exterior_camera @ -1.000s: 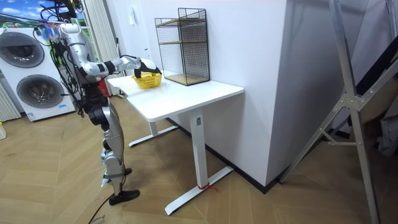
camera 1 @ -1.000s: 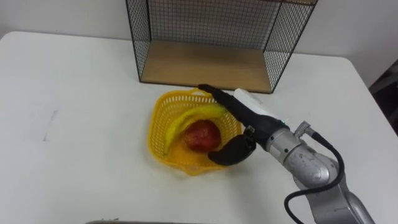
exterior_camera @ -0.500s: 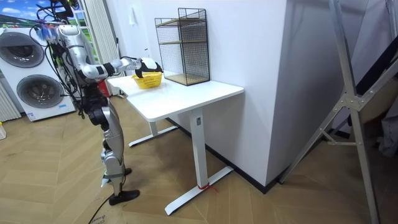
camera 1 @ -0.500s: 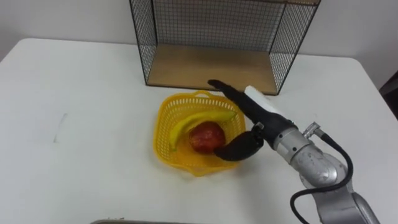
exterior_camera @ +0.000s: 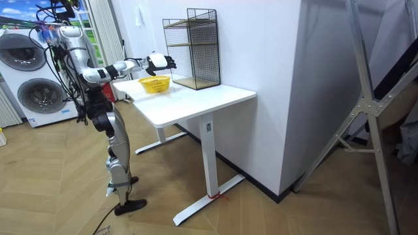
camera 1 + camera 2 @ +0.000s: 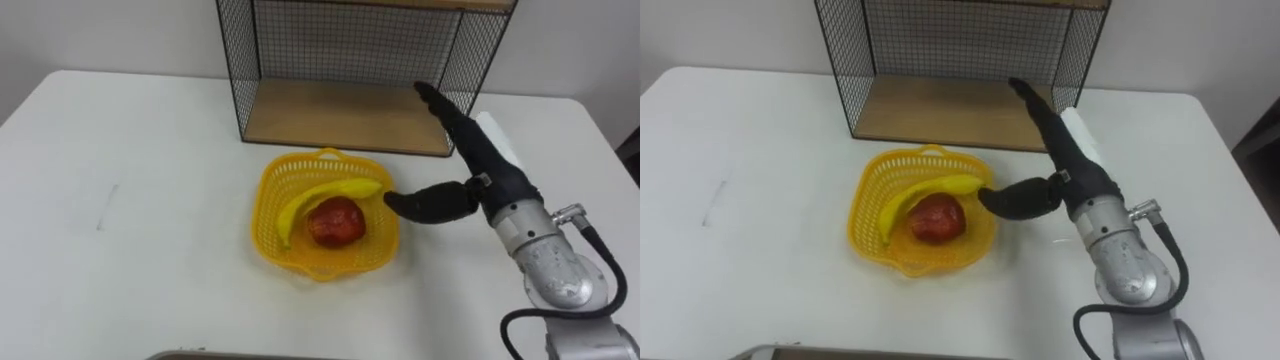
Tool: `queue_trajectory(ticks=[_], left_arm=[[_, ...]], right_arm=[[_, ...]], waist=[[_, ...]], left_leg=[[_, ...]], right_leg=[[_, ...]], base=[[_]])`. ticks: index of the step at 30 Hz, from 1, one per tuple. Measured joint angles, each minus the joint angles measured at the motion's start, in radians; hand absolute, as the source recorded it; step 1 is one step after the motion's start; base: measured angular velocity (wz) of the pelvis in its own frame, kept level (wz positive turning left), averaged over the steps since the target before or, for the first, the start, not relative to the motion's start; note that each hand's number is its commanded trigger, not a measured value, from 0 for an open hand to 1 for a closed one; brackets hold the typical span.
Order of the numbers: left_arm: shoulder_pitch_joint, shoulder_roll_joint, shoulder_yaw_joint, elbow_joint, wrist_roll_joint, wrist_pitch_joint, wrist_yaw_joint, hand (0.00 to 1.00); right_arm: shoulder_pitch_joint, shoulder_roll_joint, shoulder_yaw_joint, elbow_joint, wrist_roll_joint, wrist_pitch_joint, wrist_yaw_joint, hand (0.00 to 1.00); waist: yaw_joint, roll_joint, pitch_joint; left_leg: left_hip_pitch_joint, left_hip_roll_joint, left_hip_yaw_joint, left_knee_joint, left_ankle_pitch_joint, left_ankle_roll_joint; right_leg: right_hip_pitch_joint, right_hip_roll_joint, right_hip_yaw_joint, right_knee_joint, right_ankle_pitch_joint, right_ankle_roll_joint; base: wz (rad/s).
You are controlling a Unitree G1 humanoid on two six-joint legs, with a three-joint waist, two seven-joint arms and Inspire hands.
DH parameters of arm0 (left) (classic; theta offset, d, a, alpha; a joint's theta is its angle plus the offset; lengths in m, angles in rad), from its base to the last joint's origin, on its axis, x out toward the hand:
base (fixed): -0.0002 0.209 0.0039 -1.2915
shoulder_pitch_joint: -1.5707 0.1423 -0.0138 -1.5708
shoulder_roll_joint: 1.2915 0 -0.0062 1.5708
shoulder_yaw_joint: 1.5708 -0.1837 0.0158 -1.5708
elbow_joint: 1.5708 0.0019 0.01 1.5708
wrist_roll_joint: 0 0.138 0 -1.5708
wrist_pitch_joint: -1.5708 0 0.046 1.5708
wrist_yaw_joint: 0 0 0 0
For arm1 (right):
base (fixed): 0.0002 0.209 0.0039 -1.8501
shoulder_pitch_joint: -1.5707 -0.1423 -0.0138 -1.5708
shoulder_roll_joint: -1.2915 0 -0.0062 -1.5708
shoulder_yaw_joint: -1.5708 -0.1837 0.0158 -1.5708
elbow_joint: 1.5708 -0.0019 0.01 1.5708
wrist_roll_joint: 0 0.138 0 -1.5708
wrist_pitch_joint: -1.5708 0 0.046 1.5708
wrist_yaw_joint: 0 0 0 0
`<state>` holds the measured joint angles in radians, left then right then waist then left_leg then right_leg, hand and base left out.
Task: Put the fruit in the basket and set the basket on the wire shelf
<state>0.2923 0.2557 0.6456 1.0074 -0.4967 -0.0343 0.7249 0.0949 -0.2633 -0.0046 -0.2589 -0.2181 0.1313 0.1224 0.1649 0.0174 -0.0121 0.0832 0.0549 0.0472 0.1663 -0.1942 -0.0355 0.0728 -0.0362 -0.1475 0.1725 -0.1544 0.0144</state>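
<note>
In the eye views, the left part of the white table [image 6: 120, 250] is bare. Near its middle stands the yellow basket [image 6: 320, 266], holding a banana [image 6: 322, 194] curved around a red fruit [image 6: 335, 222]. Behind the basket, apart from it, is the wire shelf [image 6: 340, 112] with its wooden floor. Right of the basket, the right hand [image 6: 488, 172] is released and grasps nothing: its fingers [image 6: 445, 110] reach straight toward the shelf's right front corner, and its thumb [image 6: 425, 204] points at the basket's right rim. The thumb does not touch the rim. The room view adds two washing machines [image 5: 26, 78] at its left, the robot standing at the table's left side, the hand [image 5: 159, 62] raised clear above the basket [image 5: 154, 83], and the shelf's upper tier [image 5: 183, 32].
</note>
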Motion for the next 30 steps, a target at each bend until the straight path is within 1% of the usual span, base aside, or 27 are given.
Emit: queue_trajectory(ticks=[1, 3, 4, 6, 7, 8, 9, 10, 12, 13, 14, 15, 16, 18, 19, 21, 22, 24, 25, 26, 27, 28, 29, 30], left_arm=[[0.001, 0.0, 0.003, -0.035, 0.0, -0.002, 0.025, 0.0], [0.014, 0.0, 0.006, -0.148, 0.009, -0.032, 0.115, 0.0], [0.015, 0.0, 0.007, -0.173, 0.009, -0.039, 0.135, 0.0], [0.015, 0.0, 0.011, -0.297, 0.03, -0.046, 0.215, 0.0], [0.015, -0.001, 0.015, -0.325, 0.044, -0.049, 0.233, 0.0], [0.002, -0.002, 0.02, -0.383, 0.087, -0.049, 0.269, 0.0], [0.007, -0.011, 0.02, -0.48, 0.141, -0.049, 0.298, 0.0], [0.009, -0.014, 0.018, -0.525, 0.166, -0.049, 0.31, 0.0], [0.007, -0.013, 0.016, -0.66, 0.264, -0.054, 0.346, 0.0], [0.004, -0.013, 0.013, -0.688, 0.285, -0.055, 0.354, 0.0], [0.009, -0.014, -0.007, -0.757, 0.306, -0.055, 0.365, 0.0], [0.012, -0.015, -0.033, -0.821, 0.316, -0.056, 0.364, 0.0], [0.011, -0.016, -0.047, -0.846, 0.318, -0.057, 0.361, 0.0], [0.01, -0.034, -0.101, -0.923, 0.338, -0.058, 0.344, 0.0], [0.009, -0.042, -0.112, -0.942, 0.337, -0.059, 0.335, 0.0], [0.008, -0.057, -0.174, -0.967, 0.332, -0.06, 0.285, 0.0], [0.007, -0.061, -0.19, -0.973, 0.331, -0.06, 0.268, 0.0], [0.003, -0.074, -0.238, -1.016, 0.324, -0.06, 0.198, 0.0], [0.003, -0.079, -0.246, -1.036, 0.316, -0.06, 0.181, 0.0], [0.002, -0.084, -0.263, -1.072, 0.299, -0.061, 0.145, 0.0], [0.001, -0.085, -0.283, -1.101, 0.289, -0.063, 0.111, 0.0], [-0.001, -0.085, -0.295, -1.111, 0.289, -0.068, 0.096, 0.0], [-0.011, -0.085, -0.323, -1.124, 0.29, -0.083, 0.067, 0.0], [-0.018, -0.085, -0.355, -1.134, 0.29, -0.096, 0.034, 0.0]], right_arm=[[0.006, 0.0, -0.01, 0.0, 0.018, 0.0, -0.009, 0.0], [0.011, -0.002, -0.038, -0.002, 0.062, 0.0, -0.053, 0.0], [0.012, -0.002, -0.045, -0.003, 0.066, 0.0, -0.063, 0.0], [0.025, -0.002, -0.062, -0.01, 0.071, 0.0, -0.105, 0.0], [0.028, -0.002, -0.063, -0.01, 0.075, 0.0, -0.116, 0.0], [0.033, -0.002, -0.066, -0.01, 0.09, 0.0, -0.136, 0.0], [0.039, -0.002, -0.07, -0.01, 0.091, 0.0, -0.152, 0.0], [0.04, -0.002, -0.072, -0.01, 0.092, 0.0, -0.159, 0.0], [0.047, 0.001, -0.073, -0.009, 0.091, -0.001, -0.176, 0.0], [0.048, 0.001, -0.073, -0.009, 0.092, -0.001, -0.178, 0.0], [0.05, 0.002, -0.073, -0.009, 0.099, -0.002, -0.18, 0.0], [0.052, 0.003, -0.073, -0.009, 0.111, -0.004, -0.183, 0.0], [0.054, 0.004, -0.073, -0.009, 0.117, -0.006, -0.184, 0.0], [0.065, 0.004, -0.072, -0.004, 0.139, -0.013, -0.183, 0.0], [0.07, 0.006, -0.071, 0.004, 0.147, -0.021, -0.183, 0.0], [0.084, 0.019, -0.071, 0.055, 0.167, -0.044, -0.183, 0.0], [0.088, 0.023, -0.071, 0.067, 0.173, -0.044, -0.183, 0.0], [0.098, 0.036, -0.067, 0.093, 0.175, -0.046, -0.183, 0.0], [0.101, 0.042, -0.066, 0.093, 0.175, -0.047, -0.182, 0.0], [0.107, 0.056, -0.066, 0.095, 0.175, -0.058, -0.172, 0.0], [0.107, 0.064, -0.066, 0.108, 0.182, -0.081, -0.163, 0.0], [0.107, 0.065, -0.065, 0.118, 0.184, -0.094, -0.163, 0.0], [0.107, 0.066, -0.061, 0.141, 0.185, -0.112, -0.163, 0.0], [0.107, 0.068, -0.056, 0.164, 0.189, -0.127, -0.163, 0.0]], waist=[[0.0, 0.002, -0.0002], [0.0, 0.011, 0.0], [0.0, 0.013, -0.0004], [0.0, 0.015, -0.0026], [0.001, 0.015, -0.0028], [-0.001, 0.015, -0.0034], [0.001, 0.013, -0.008], [0.002, 0.013, -0.0078], [-0.003, 0.014, -0.0081], [-0.007, 0.015, -0.0069], [-0.02, 0.017, -0.003], [-0.025, 0.017, -0.0015], [-0.027, 0.017, -0.002], [-0.04, 0.015, 0.0027], [-0.048, 0.015, 0.0046], [-0.058, 0.01, 0.0086], [-0.06, 0.008, 0.0082], [-0.065, 0.0, 0.007], [-0.066, -0.003, 0.0074], [-0.068, -0.004, 0.008], [-0.073, -0.006, 0.0081], [-0.077, -0.007, 0.0079], [-0.08, -0.007, 0.0076], [-0.083, -0.007, 0.0107]], left_leg=[[-0.001, 0.0, -0.001, 0.001, 0.0, 0.0], [-0.002, 0.0, -0.001, 0.002, 0.0, 0.0], [-0.002, 0.0, 0.0, 0.002, 0.0, 0.0], [-0.002, 0.0, -0.002, 0.0, 0.0, 0.0], [-0.001, 0.0, -0.002, 0.001, 0.0, 0.0], [0.0, 0.0, -0.002, 0.001, 0.0, 0.0], [-0.002, 0.0, -0.003, 0.001, 0.0, 0.0], [-0.003, 0.0, -0.002, -0.001, 0.0, 0.0], [0.0, -0.001, -0.005, -0.001, 0.0, 0.0], [0.003, -0.001, -0.005, 0.0, 0.0, 0.0], [0.008, -0.001, -0.007, 0.0, 0.0, 0.0], [0.008, -0.001, -0.009, 0.0, 0.0, 0.0], [0.008, -0.001, -0.008, -0.001, 0.0, 0.0], [0.011, -0.001, -0.008, -0.002, 0.0, 0.0], [0.011, -0.001, -0.009, -0.002, 0.0, 0.0], [0.014, -0.001, -0.013, -0.001, 0.0, 0.0], [0.014, -0.001, -0.013, -0.001, 0.0, 0.0], [0.008, 0.0, -0.01, 0.0, 0.0, 0.0], [0.006, -0.001, -0.009, 0.001, 0.0, 0.0], [0.004, -0.001, -0.008, 0.001, 0.0, 0.0], [-0.001, -0.001, -0.008, 0.002, 0.0, 0.0], [0.0, -0.001, -0.008, 0.002, 0.0, 0.0], [0.002, -0.001, -0.008, 0.002, 0.0, 0.0], [0.009, -0.001, -0.008, 0.001, 0.0, 0.0]], right_leg=[[-0.001, 0.0, -0.001, 0.0, 0.0, 0.0], [-0.005, 0.0, 0.006, 0.001, 0.0, 0.001], [-0.006, 0.0, 0.006, 0.001, 0.0, 0.001], [-0.004, 0.0, 0.002, 0.0, -0.001, 0.001], [-0.004, 0.0, 0.001, 0.001, 0.0, 0.001], [-0.009, 0.0, 0.001, 0.001, 0.0, 0.001], [-0.019, 0.0, 0.004, 0.002, 0.0, 0.001], [-0.02, 0.0, 0.006, 0.002, 0.0, 0.001], [-0.009, -0.001, 0.003, 0.002, 0.0, 0.001], [-0.006, -0.001, 0.003, 0.002, 0.0, 0.001], [-0.007, -0.001, 0.002, 0.001, 0.0, 0.001], [-0.007, -0.001, 0.0, -0.002, 0.0, 0.001], [-0.006, -0.001, 0.001, -0.003, -0.001, 0.001], [-0.003, -0.001, -0.002, -0.004, -0.001, 0.001], [-0.001, 0.0, -0.003, -0.004, -0.001, 0.001], [0.008, 0.0, -0.005, -0.003, -0.001, 0.001], [0.007, 0.0, -0.005, -0.003, -0.001, 0.001], [0.0, 0.001, 0.001, -0.003, -0.001, 0.001], [-0.002, 0.001, 0.005, -0.002, -0.001, 0.001], [-0.003, 0.001, 0.007, -0.002, 0.0, 0.001], [-0.003, 0.001, 0.007, -0.002, 0.0, 0.001], [-0.003, 0.001, 0.007, -0.002, 0.0, 0.001], [-0.002, 0.001, 0.008, -0.001, 0.0, 0.001], [0.002, 0.001, 0.007, -0.002, 0.0, 0.001]], base=[[0.0], [0.0], [0.0], [0.0], [0.0], [0.0], [-0.05], [-0.05], [0.0], [0.0], [0.03], [0.0], [0.0], [0.0], [0.04], [0.02], [0.0], [-0.04], [-0.05], [0.0], [0.0], [0.0], [0.0], [0.0]])
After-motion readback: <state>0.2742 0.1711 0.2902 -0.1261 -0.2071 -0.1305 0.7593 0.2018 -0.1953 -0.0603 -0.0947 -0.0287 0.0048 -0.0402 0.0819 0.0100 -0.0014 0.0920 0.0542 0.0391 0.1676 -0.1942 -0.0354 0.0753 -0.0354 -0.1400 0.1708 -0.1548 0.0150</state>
